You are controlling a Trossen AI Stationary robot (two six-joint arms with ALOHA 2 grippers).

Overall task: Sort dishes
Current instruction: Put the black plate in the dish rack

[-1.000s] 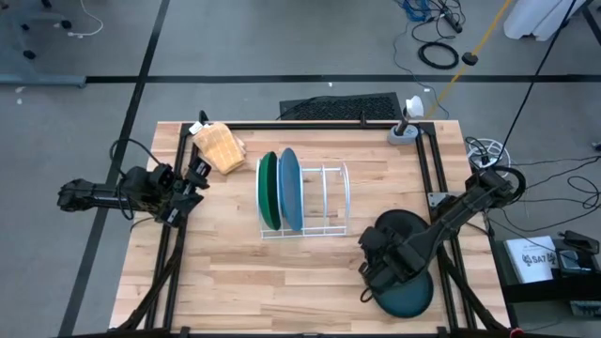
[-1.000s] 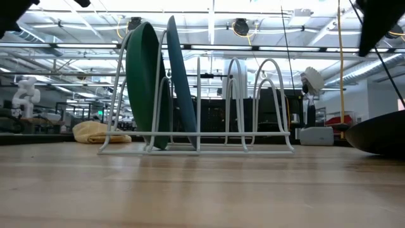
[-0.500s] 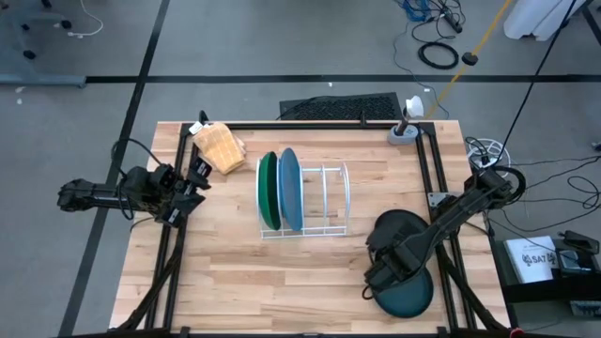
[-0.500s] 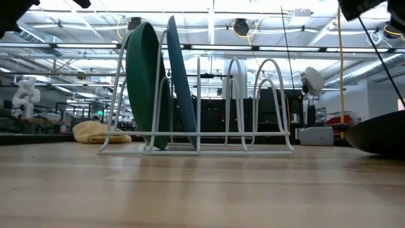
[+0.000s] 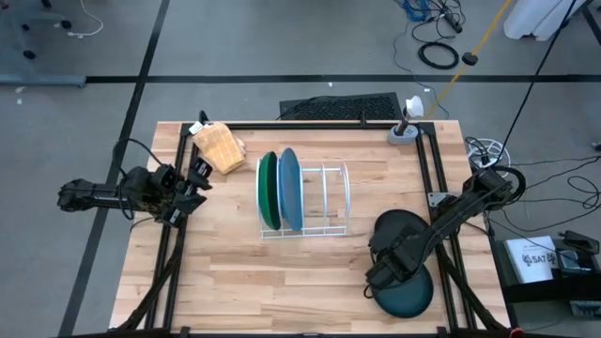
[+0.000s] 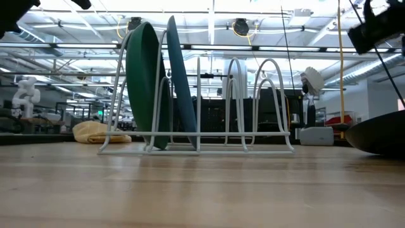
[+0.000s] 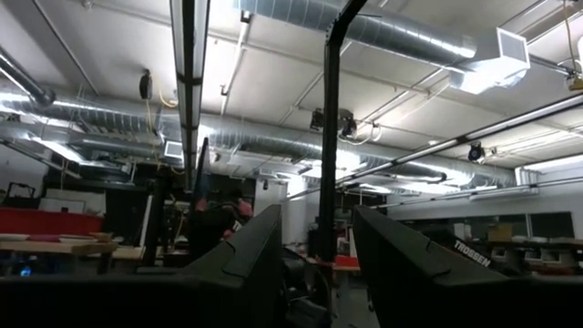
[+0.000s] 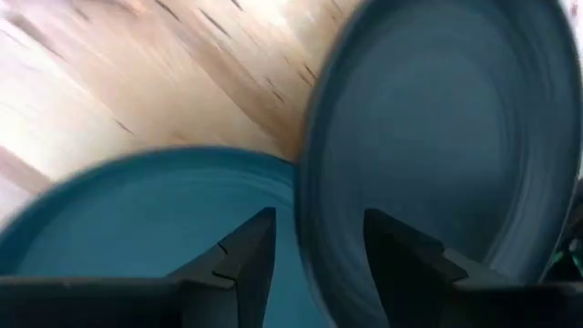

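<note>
Your right tool (image 5: 383, 275) hangs above the two smaller plates at the right front of the bench (image 5: 235, 272), its fingers (image 8: 246, 260) spread apart and holding nothing. Just below it, the dark-teal plate (image 5: 406, 293) lies flat by the front right corner, close to the bench's front edge. The black plate (image 5: 394, 228) lies behind it, touching or slightly overlapping it; in the right wrist view the two rims meet.

Near the bench's middle stands the white wire rack (image 5: 324, 202). The large green plate (image 5: 268, 191) and the large light-blue plate (image 5: 289, 188) stand upright in its leftmost slots, side by side. The slots to their right are open. Bare wood lies between the rack and the smaller plates, and across the front left.

A tan woven object (image 5: 218, 147) sits at the back left corner. Your left tool (image 5: 195, 180) waits at the left edge, its fingers (image 7: 250, 260) parted and holding nothing.

Compared with a second ago, your right tool has shifted slightly right and toward the front, closer over the dark-teal plate. The plates, the rack and your left arm have not moved.
</note>
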